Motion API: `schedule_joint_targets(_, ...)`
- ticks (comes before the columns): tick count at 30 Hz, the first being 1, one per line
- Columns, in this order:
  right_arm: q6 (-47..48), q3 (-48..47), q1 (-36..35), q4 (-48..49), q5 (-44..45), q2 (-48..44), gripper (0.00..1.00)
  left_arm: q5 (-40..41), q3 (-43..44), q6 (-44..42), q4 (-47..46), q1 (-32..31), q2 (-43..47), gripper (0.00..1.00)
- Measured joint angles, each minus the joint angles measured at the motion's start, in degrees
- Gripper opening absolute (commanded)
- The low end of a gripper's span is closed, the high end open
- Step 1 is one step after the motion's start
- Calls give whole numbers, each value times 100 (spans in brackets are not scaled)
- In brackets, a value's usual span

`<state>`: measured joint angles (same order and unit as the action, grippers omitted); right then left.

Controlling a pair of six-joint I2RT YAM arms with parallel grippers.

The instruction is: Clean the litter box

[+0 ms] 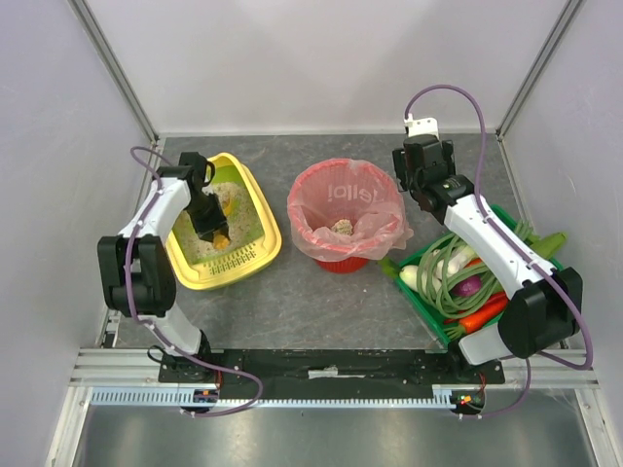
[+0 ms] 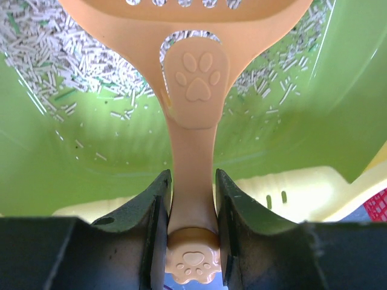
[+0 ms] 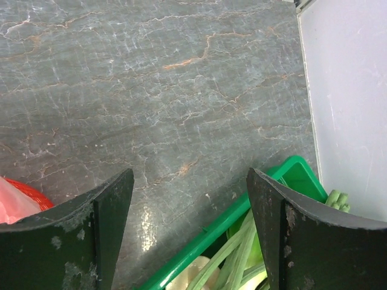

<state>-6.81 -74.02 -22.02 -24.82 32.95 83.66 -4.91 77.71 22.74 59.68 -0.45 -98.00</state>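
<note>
The litter box (image 1: 256,204) is a yellow tray with green inner walls (image 2: 72,163) and pale litter (image 2: 66,54), standing at the left of the table. My left gripper (image 1: 212,230) hangs over it, shut on the handle of an orange slotted scoop (image 2: 192,78) with paw prints. The scoop's head is held above the litter, and its handle end sits between the fingers (image 2: 151,211). Far to the right, my right gripper (image 3: 190,181) is held open above the table with nothing between its fingers (image 3: 112,205).
A round red bin (image 1: 346,216) with a pink bag and a clump inside stands at the centre. A green tray of vegetables (image 1: 465,277) lies at the right, its rim (image 3: 205,232) under the right gripper. White walls enclose the table.
</note>
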Motion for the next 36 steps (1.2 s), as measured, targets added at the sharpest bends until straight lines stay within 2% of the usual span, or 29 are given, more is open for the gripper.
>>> schedule_joint_targets(11, 22, -7, 0, 35, -219, 44, 83, -164, -782, 0, -197, -2, 1145, 2)
schedule_joint_targets(18, 33, -7, 0, 37, -315, 42, 84, -61, -804, 4, -498, -46, 1060, 2)
schedule_joint_targets(24, 17, -7, 0, 39, -313, -4, 83, 103, -1215, 7, -553, -131, 1735, 2)
schedule_joint_targets(36, 17, -7, 0, 55, -400, -9, 83, 503, -1497, 76, -564, -417, 2079, 2)
